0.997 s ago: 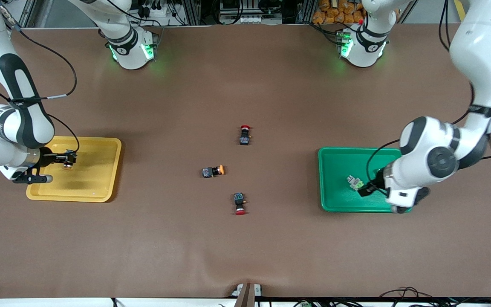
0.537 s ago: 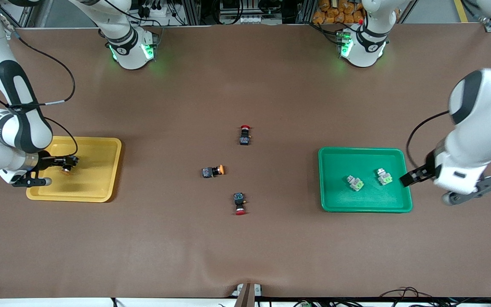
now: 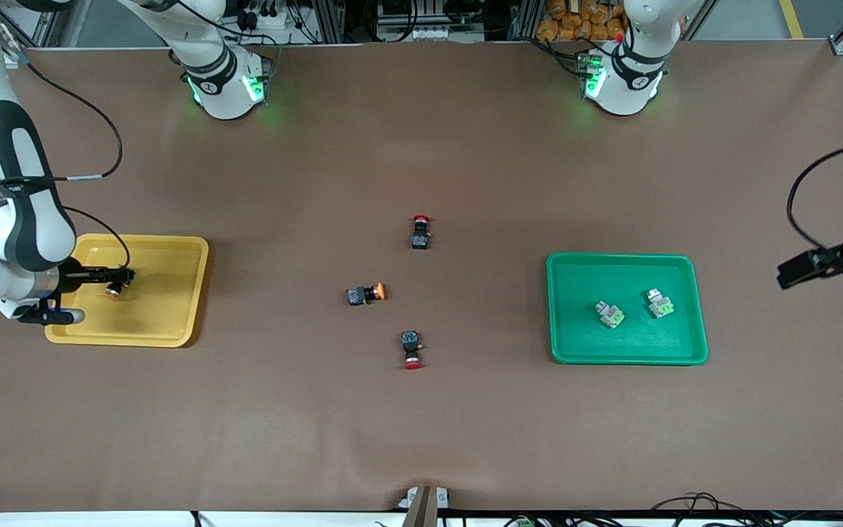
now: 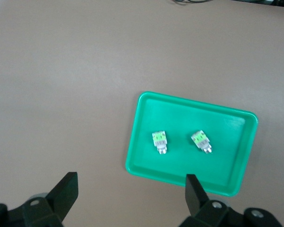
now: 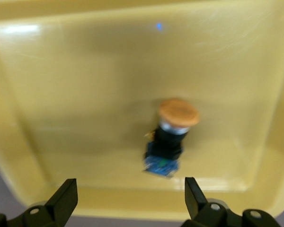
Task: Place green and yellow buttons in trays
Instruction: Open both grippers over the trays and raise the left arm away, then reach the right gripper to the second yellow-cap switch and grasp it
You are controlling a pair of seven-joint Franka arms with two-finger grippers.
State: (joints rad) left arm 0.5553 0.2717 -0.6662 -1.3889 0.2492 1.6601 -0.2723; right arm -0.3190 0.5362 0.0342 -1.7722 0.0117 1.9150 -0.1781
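Right wrist view: the right gripper (image 5: 128, 201) now stands with fingers spread wide over the yellow tray (image 5: 47, 71); a second ago it was clamped on the yellow-capped button (image 5: 169, 137), which now lies free on the tray floor between and below the fingers.
Right gripper in the front view: right gripper (image 3: 120, 277) hangs over the yellow tray (image 3: 173, 249), the released button (image 3: 111, 291) just under its tips.
Left gripper: left gripper (image 4: 130, 191), fingers apart and empty, has pulled away from the green tray (image 3: 575, 267) toward the left arm's end of the table; it was low over that tray a second ago.
Green tray contents: two green buttons (image 3: 610, 315) (image 3: 660, 304) lie side by side inside it, apart from each other.
Still on the table: one yellow-capped button (image 3: 365, 294) lies near the middle, between two red-capped switches (image 3: 420, 231) (image 3: 411, 348).
Meaning for the task: three buttons look placed; the last yellow one and the two red-capped switches appear to be the remaining picks, probably for the right arm.
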